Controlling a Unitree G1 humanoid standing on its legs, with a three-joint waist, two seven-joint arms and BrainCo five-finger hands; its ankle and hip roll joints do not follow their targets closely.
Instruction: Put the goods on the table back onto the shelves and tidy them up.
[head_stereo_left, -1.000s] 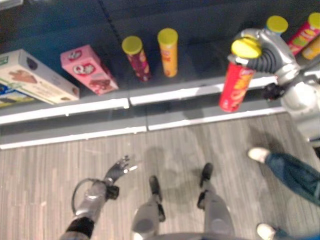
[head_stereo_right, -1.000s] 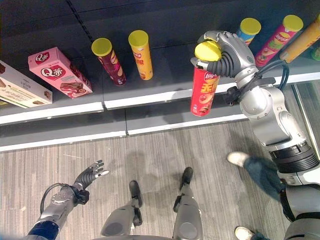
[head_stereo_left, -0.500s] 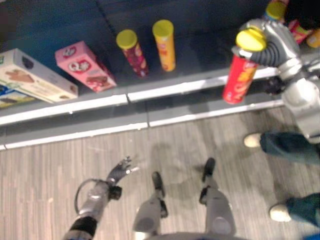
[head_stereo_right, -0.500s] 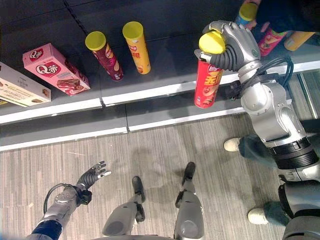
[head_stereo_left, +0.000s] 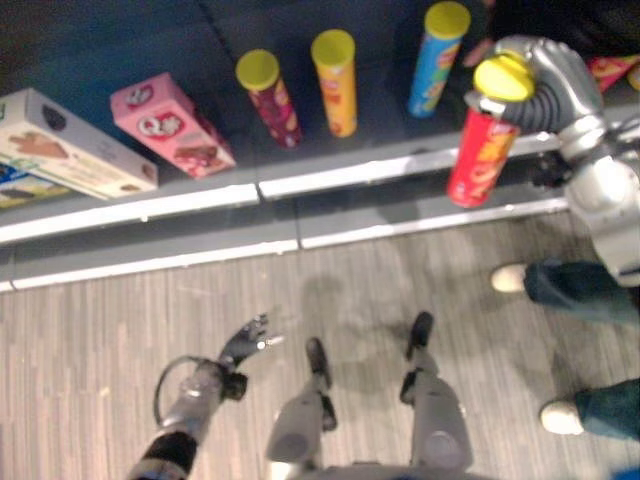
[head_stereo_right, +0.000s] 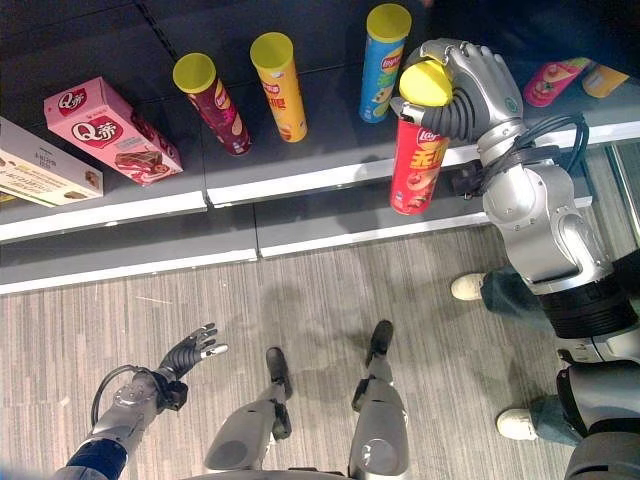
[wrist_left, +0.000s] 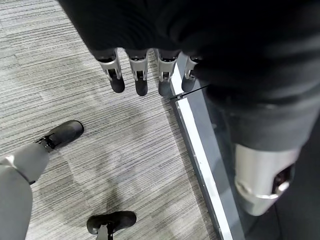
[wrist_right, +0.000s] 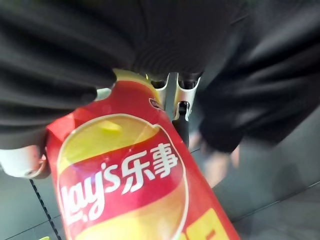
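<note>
My right hand (head_stereo_right: 470, 85) is shut on a red chip can (head_stereo_right: 417, 160) with a yellow lid, gripping it near the top and holding it over the front edge of the dark shelf (head_stereo_right: 330, 140). The same red chip can (wrist_right: 130, 180) shows close up past my fingers in the right wrist view. On the shelf stand a dark red can (head_stereo_right: 212, 105), an orange can (head_stereo_right: 279, 86) and a blue can (head_stereo_right: 380, 62), the blue one just left of my hand. My left hand (head_stereo_right: 188, 350) hangs low over the floor, fingers straight and holding nothing.
A pink box (head_stereo_right: 112, 132) and a pale box (head_stereo_right: 45, 172) lie on the shelf at the left. More cans (head_stereo_right: 556, 80) lie at the far right. A person's shoes and jeans (head_stereo_right: 490, 288) are close beside my right arm. Grey wood-look floor (head_stereo_right: 320, 300) lies below the shelf.
A blue can now stands on the shelf just left of my right hand. The red can has stayed held at about the same place. My left hand has hardly moved.
</note>
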